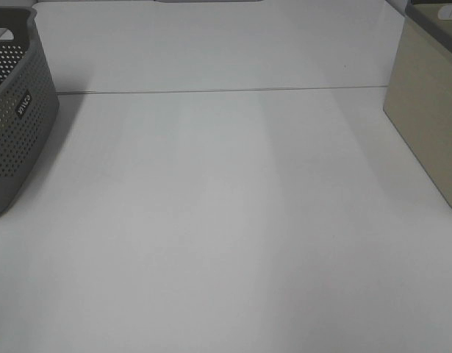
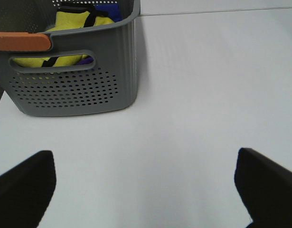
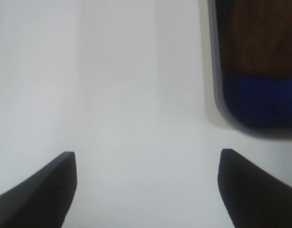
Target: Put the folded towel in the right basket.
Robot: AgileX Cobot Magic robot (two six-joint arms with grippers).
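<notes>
smooth matt white table point(image 1: 226, 220), perforated grey plastic basket point(image 1: 16, 125), smooth beige basket point(image 1: 431, 110)

1. The place looked like a plain test bench in a lab, not a home: a bare white table point(image 1: 233, 220) filled nearly all of the high view, with a thin seam running across it.
2. A grey perforated plastic basket point(image 1: 16, 125) stood at the left edge and a beige basket point(image 1: 428, 125) at the right, set out as a staged laundry-sorting task.
3. The grey basket held bright yellow and blue cloth point(image 2: 72, 21).
</notes>
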